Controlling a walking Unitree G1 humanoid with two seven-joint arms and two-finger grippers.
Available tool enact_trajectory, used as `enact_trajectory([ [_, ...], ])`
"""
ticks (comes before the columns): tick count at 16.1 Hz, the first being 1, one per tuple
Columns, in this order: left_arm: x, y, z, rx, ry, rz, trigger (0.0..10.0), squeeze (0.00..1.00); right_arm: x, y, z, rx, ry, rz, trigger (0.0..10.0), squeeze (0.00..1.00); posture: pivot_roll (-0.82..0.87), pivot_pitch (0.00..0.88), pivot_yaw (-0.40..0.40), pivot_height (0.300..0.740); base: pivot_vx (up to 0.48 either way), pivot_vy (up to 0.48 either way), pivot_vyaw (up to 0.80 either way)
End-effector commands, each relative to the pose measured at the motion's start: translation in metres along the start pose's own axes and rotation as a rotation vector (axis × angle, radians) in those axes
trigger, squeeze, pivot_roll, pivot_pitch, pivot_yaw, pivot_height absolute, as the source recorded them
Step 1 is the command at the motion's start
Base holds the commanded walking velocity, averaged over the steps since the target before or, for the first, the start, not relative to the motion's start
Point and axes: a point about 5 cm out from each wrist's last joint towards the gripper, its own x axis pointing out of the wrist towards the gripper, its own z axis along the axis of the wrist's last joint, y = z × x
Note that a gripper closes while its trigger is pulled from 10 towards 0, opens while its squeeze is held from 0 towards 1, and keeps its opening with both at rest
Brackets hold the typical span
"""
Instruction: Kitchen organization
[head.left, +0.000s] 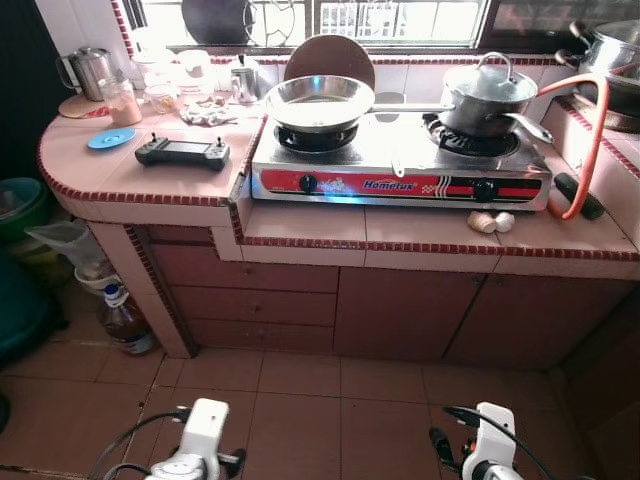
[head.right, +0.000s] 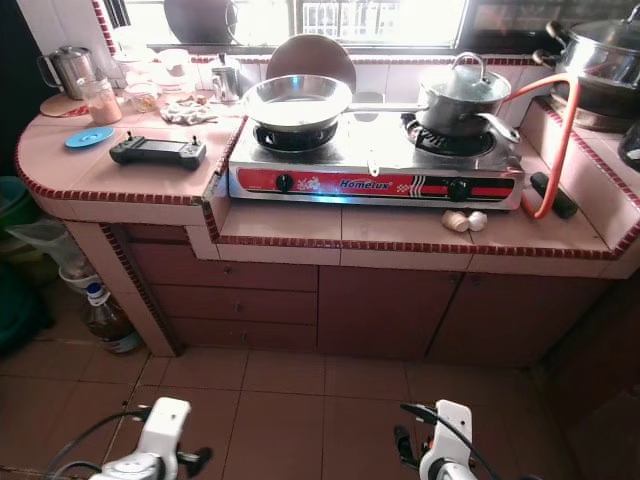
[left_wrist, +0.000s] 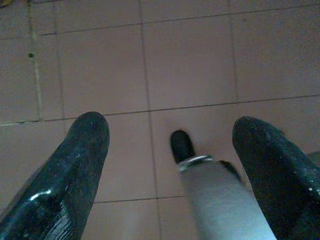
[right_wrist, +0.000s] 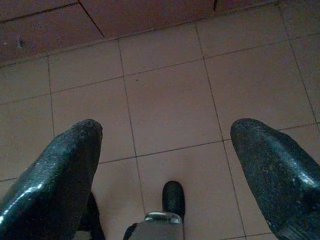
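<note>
Both grippers are hanging idle over the tiled floor (right_wrist: 170, 100), the left gripper (left_wrist: 167, 150) and the right gripper (right_wrist: 165, 150) each with fingers spread apart and nothing between them. The work is waiting well beyond the fingertips, up on the tiled counter (head.left: 400, 235): a frying pan (head.left: 318, 102) and lidded pot (head.left: 490, 95) on the gas stove (head.left: 400, 165), a black controller (head.left: 182, 152) beside it. Approaching squarely before raising an arm looks the wise course.

Tiled counter (head.left: 420, 255) (red-trimmed): stove (head.left: 400, 165), black controller (head.left: 183, 152), blue lid (head.left: 111, 139), possibly garlic (head.left: 491, 221).
</note>
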Motion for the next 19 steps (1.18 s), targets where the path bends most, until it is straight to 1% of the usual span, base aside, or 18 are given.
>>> enact_trajectory([
  [1,0.001,-0.001,0.003,0.002,0.002,0.005,10.0,0.00,0.000,0.002,0.000,-0.003,0.002,0.006,10.0,0.00,0.01,0.000,-0.005,0.740,0.000,0.000,0.00],
  [2,0.002,-0.009,0.005,0.003,-0.003,-0.002,10.0,0.00,0.000,0.003,-0.001,-0.008,0.006,0.011,10.0,0.00,0.01,0.000,-0.004,0.740,0.000,0.000,0.00],
  [5,0.003,-0.016,0.010,0.011,-0.010,-0.012,10.0,0.00,0.000,0.003,-0.002,-0.010,0.007,0.013,10.0,0.00,0.01,0.000,-0.003,0.740,0.252,0.000,0.00],
  [8,0.003,-0.018,0.009,0.041,-0.008,-0.013,10.0,0.00,0.000,0.003,-0.002,-0.015,0.007,0.015,10.0,0.00,0.01,0.000,-0.002,0.740,0.305,0.000,0.00],
  [10,0.003,-0.018,0.006,0.037,-0.003,-0.015,10.0,0.00,0.000,0.003,-0.002,-0.017,0.008,0.015,10.0,0.00,0.01,0.000,-0.003,0.740,0.330,0.000,0.00],
  [16,0.001,-0.007,0.001,0.036,0.008,-0.003,10.0,0.00,0.000,0.003,-0.001,-0.027,0.009,0.015,10.0,0.00,0.00,0.000,-0.003,0.740,0.324,0.000,0.00],
  [19,0.000,0.004,0.003,0.039,0.008,0.009,10.0,0.00,0.001,0.003,-0.001,-0.035,0.011,0.017,10.0,0.00,0.00,0.000,-0.001,0.740,0.305,0.000,0.00],
])
